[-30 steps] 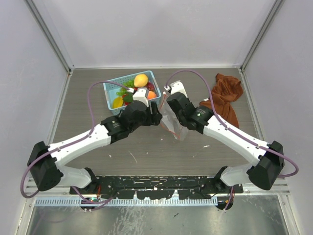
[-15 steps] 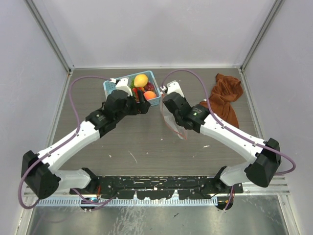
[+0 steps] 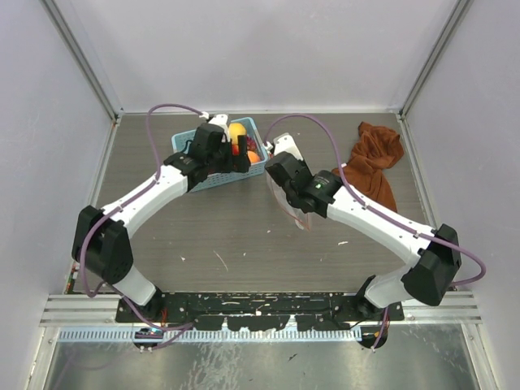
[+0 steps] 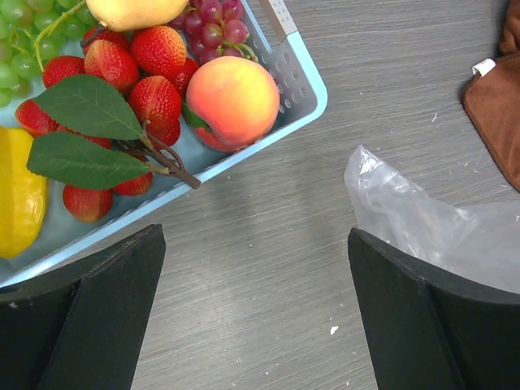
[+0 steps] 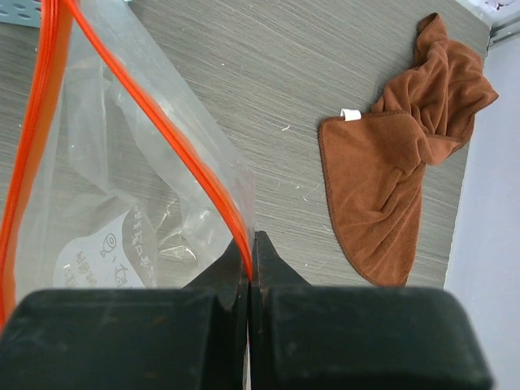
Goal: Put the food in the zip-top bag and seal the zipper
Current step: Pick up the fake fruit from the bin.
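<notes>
The food lies in the light-blue basket (image 4: pixel 302 96): an orange-red peach (image 4: pixel 234 99), strawberries (image 4: pixel 154 81), green leaves (image 4: pixel 81 130), a yellow piece (image 4: pixel 20 195), green grapes (image 4: pixel 20 32), purple grapes (image 4: pixel 215 20) and a yellow-orange peach (image 4: pixel 134 10). My left gripper (image 4: pixel 256 313) is open wide and empty, over bare table at the basket's near right corner (image 3: pixel 245 158). My right gripper (image 5: pixel 250 244) (image 3: pixel 272 172) is shut on the red-orange zipper (image 5: pixel 179 154) of the clear zip-top bag (image 5: pixel 122 187). It holds the bag's mouth up, right of the basket. The bag looks empty, and its white label (image 5: pixel 114 252) shows.
A rust-brown cloth (image 3: pixel 375 162) lies crumpled at the back right, with a white tag (image 5: pixel 350 114). The basket (image 3: pixel 203 158) stands at the back centre-left. The bag's body (image 3: pixel 291 207) hangs down to the table between the arms. Grey walls close in the table.
My left arm has swung away from the bag, back and to the left, to the basket's near corner, still open. My right gripper with the bag has barely moved.
</notes>
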{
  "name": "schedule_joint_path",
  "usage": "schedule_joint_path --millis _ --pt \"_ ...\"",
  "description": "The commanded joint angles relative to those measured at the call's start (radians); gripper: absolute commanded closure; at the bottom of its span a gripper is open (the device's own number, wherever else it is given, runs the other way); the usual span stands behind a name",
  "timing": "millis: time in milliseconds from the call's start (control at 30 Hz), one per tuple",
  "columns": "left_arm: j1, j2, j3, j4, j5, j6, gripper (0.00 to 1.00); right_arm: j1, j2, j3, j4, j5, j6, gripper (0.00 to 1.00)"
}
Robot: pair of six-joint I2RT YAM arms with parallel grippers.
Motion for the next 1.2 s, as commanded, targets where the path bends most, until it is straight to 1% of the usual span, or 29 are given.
schedule_joint_path --millis 0,67,133,200,233,400,533,700,767,833,933,967,1100,1167 --pt "0.021 -0.027 0.038 0.006 0.115 -0.029 0.05 0.01 0.004 0.064 -0.007 0.049 -0.001 1.0" --pt "0.021 -0.082 -0.032 0.05 0.155 -0.1 0.05 0.011 0.008 0.064 0.0 0.04 0.001 1.0" --pt "0.021 -0.164 -0.127 0.123 0.183 -0.199 0.05 0.011 0.015 0.064 0.005 0.045 0.016 1.0" --pt "0.017 -0.23 -0.203 0.193 0.216 -0.265 0.05 0.011 0.026 0.07 0.009 0.045 0.029 1.0" --pt "0.011 -0.257 -0.229 0.223 0.231 -0.287 0.05 0.011 0.033 0.075 0.01 0.041 0.034 1.0" --pt "-0.044 -0.346 -0.277 0.237 0.229 -0.329 0.05 0.012 0.058 0.098 0.011 0.028 0.058 1.0" --pt "-0.09 -0.357 -0.299 0.278 0.218 -0.359 0.04 0.012 0.062 0.106 0.015 0.011 0.074 1.0" --pt "-0.134 -0.321 -0.287 0.319 0.229 -0.4 0.06 0.016 0.059 0.106 0.016 -0.008 0.093 1.0" --pt "-0.155 -0.316 -0.277 0.329 0.215 -0.402 0.07 0.018 0.056 0.107 0.016 -0.018 0.099 1.0" --pt "-0.173 -0.275 -0.263 0.325 0.19 -0.398 0.08 0.021 0.053 0.104 0.016 -0.024 0.102 1.0" --pt "-0.188 -0.24 -0.248 0.323 0.181 -0.399 0.12 0.023 0.049 0.106 0.019 -0.035 0.106 1.0" --pt "-0.193 -0.23 -0.245 0.317 0.173 -0.397 0.16 0.023 0.046 0.105 0.02 -0.041 0.106 1.0" --pt "-0.196 -0.197 -0.247 0.288 0.149 -0.395 0.29 0.024 0.032 0.097 0.024 -0.053 0.101 0.99" --pt "-0.197 -0.199 -0.257 0.274 0.134 -0.39 0.38 0.024 0.024 0.095 0.021 -0.049 0.097 0.98"
